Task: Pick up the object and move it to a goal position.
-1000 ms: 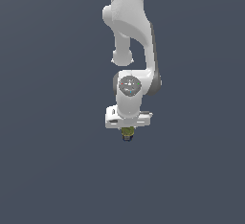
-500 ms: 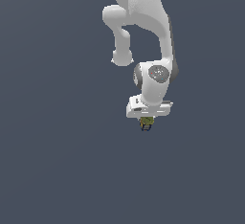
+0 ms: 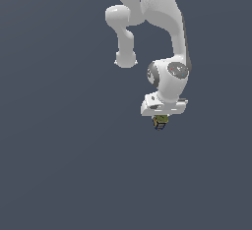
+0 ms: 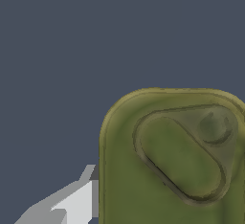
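The object [image 3: 160, 122] is a small olive-yellow piece with a dark lower end, hanging just under the white hand of the arm in the exterior view. My gripper [image 3: 160, 121] is shut on it, and the fingers are mostly hidden behind the hand and the object. In the wrist view the object [image 4: 172, 161] fills much of the picture as an olive rounded face with a raised oval outline, and one grey-white finger [image 4: 72, 201] shows beside it.
The white arm [image 3: 147, 22] reaches down from the top of the exterior view. All around it is a plain dark grey-blue background with no other objects, edges or goal marker to be seen.
The arm has carried the object toward the exterior view's right and slightly upward over the last second. The grip on it has held.
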Tool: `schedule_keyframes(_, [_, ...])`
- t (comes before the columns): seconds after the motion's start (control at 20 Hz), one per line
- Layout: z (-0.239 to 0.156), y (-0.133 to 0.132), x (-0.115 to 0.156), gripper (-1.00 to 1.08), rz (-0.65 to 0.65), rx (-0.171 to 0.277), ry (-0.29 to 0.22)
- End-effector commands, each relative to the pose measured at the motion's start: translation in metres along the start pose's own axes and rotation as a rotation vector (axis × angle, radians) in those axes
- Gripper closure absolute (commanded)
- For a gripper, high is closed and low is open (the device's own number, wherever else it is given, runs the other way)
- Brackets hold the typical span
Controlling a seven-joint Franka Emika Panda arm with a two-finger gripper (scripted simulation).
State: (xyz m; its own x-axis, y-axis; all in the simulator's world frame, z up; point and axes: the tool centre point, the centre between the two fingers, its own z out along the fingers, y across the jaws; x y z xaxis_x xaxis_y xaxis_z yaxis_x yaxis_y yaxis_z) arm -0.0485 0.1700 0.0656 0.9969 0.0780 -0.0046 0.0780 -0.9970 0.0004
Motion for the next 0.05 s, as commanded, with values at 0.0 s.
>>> schedule_keyframes(0.0, [-0.0021,-0.0028,0.0002,1.08,0.002,0.0,0.004])
